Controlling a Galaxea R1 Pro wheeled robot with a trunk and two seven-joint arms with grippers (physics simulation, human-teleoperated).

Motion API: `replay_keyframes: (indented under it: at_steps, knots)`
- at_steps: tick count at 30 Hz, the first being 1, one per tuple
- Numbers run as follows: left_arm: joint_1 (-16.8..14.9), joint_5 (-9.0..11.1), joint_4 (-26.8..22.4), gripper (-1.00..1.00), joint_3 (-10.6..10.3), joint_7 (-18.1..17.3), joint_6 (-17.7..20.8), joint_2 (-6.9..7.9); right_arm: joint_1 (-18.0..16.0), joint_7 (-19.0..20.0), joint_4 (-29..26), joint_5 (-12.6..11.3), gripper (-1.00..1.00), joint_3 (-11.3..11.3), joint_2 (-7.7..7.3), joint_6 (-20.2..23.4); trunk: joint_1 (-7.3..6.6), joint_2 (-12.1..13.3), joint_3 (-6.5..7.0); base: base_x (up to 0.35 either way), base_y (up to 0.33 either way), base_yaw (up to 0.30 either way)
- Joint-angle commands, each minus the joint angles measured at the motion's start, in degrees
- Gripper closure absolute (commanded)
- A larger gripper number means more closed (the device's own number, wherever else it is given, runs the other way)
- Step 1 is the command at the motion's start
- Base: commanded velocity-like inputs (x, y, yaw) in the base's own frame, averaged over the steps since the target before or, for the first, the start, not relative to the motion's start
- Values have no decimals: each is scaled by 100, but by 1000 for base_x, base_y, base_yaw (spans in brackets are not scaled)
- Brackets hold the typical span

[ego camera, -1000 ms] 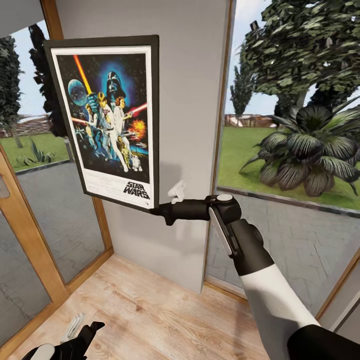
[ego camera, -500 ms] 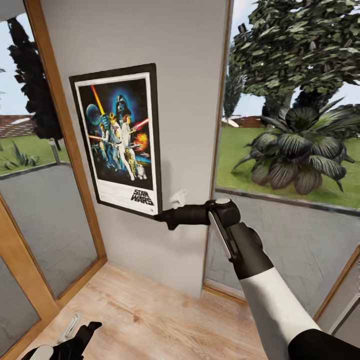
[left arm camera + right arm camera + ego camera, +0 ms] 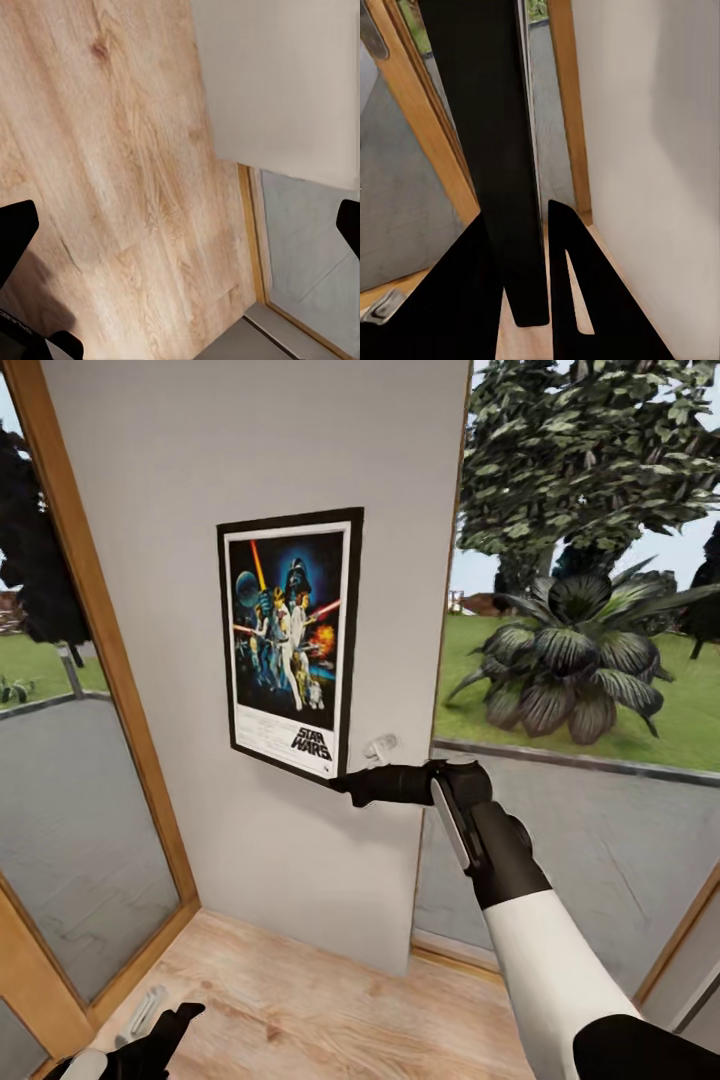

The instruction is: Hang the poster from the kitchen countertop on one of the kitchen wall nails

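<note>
Now the poster (image 3: pixel 290 643) sits pinched at its lower right corner between the right gripper's (image 3: pixel 345 785) fingers, held out in front of the pale wall (image 3: pixel 180 480); earlier it tilted outward; left gripper (image 3: pixel 180 225) spread open over the floor (image 3: pixel 112 150)

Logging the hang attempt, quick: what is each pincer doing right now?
Left pincer: open, holding nothing, above the wooden floor.
Right pincer: shut on the poster, at its lower corner.

I'm holding my right arm outstretched at chest height, its right gripper (image 3: pixel 345 784) pinching shut on the poster (image 3: pixel 290 643). My left gripper (image 3: pixel 170 1022) is hanging low, fingers spread apart.
</note>
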Motion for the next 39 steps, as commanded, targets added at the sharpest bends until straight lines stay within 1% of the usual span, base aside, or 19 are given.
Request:
replay_keyframes:
  at_steps: [1, 4, 5, 6, 7, 8, 9, 11, 16, 19, 21, 23, 27, 33, 39]
  knots:
    - [0, 63, -7, -100, 7, 49, 24, -1, -1, 41, -2, 44, 100, 0, 18, 10, 5, -5, -3, 209, 296, -9]
    - [-4, 73, -7, -100, 4, 45, 24, -2, 7, 65, 6, 47, 100, 25, 54, -137, 5, -5, -3, 205, 298, -5]
    - [-7, 77, -7, -100, 0, 44, 24, -3, 21, 448, 10, 56, 100, 38, 54, -437, 5, -5, -3, 200, 301, -1]
    - [-8, 78, -7, -100, -1, 43, 24, -3, 22, 587, 11, 62, 100, 39, 54, -477, 5, -5, -3, 200, 301, -1]
    - [-8, 80, -7, -100, -2, 43, 24, -3, 21, 859, 22, 79, 100, 36, 54, -534, 5, -5, -3, 198, 302, -1]
    - [-9, 81, -7, -100, -3, 43, 24, -3, 17, 1037, 44, 97, 100, 33, 54, -570, 5, -5, -3, 197, 302, 0]
    - [-9, 81, -7, -100, -2, 43, 24, -3, 11, 1151, 61, 113, 100, 24, 54, -591, 5, -5, -3, 196, 303, 0]
    - [-9, 79, -7, -100, -4, 43, 26, -3, 6, 1244, 82, 124, 100, 5, 54, -608, 5, -5, -3, 196, 303, 0]
    - [-16, 38, -20, -100, -24, 31, 32, -3, -3, 1312, 218, 143, 100, -28, 54, -623, 5, -5, -3, 237, 257, 0]
    - [-17, 28, -23, -100, -29, 27, 30, -3, -90, 1316, 695, 132, 100, -34, 54, -646, 5, -5, -3, 310, 121, 0]
    - [-18, 23, -24, -100, -31, 26, 26, -3, -331, 1317, 1326, 120, 100, -47, 54, -929, 5, -5, -3, 333, 32, 0]
    - [-18, 22, -24, -100, -31, 29, 25, -3, -383, 1317, 1487, 115, 100, -50, 54, -1051, 5, -5, -3, 338, 21, 0]
    - [-18, 21, -24, -100, -31, 31, 25, -5, -424, 1318, 1611, 101, 100, -57, 54, -1146, 5, -5, -3, 340, 53, 0]
    - [-18, 18, -32, -100, -31, 29, 24, -11, -443, 1318, 1616, 85, 100, -72, 51, -1182, 5, -5, -3, 341, 87, 0]
    - [-18, 5, -51, -100, -31, 34, 24, -29, -671, 1318, 1599, 134, 100, -32, 54, -1207, 5, -5, -3, 95, 27, 0]
